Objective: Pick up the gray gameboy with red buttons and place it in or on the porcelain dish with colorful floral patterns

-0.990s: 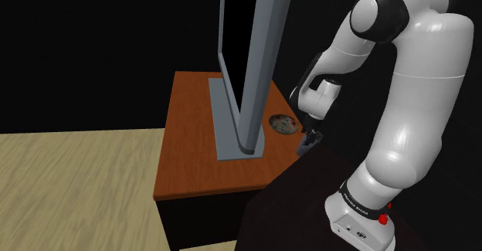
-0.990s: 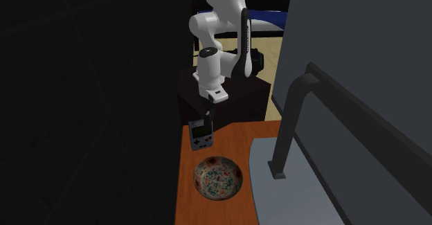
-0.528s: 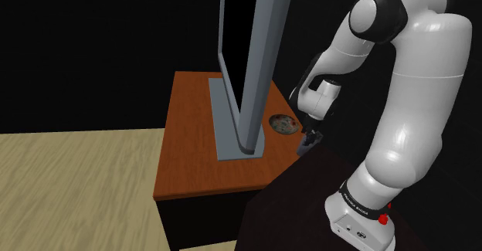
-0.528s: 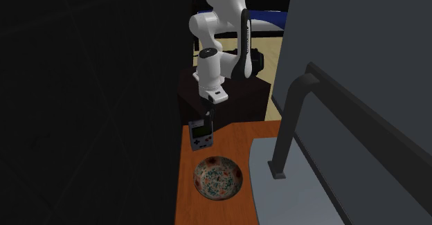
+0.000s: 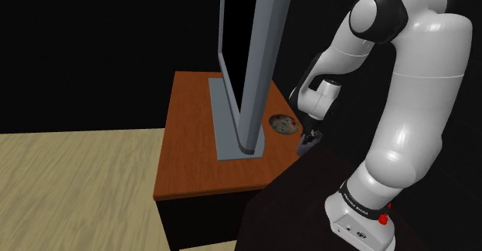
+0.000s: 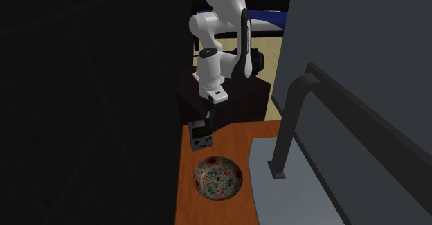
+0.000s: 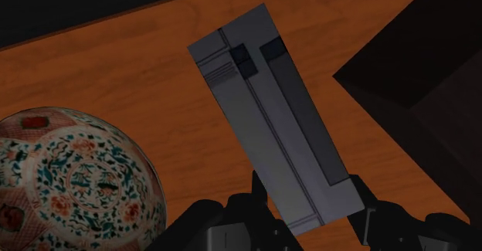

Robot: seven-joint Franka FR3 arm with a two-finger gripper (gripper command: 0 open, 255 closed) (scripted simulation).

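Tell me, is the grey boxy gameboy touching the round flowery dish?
Apart. The wrist view shows a strip of bare orange wooden table between the grey rectangular gameboy and the round floral-patterned dish.

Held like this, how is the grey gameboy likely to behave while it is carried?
The flat grey box-shaped gameboy looks rigid, so it probably won't flex. The black gripper clasps only one end, so the long free end may pivot. Its smooth sides could slip.
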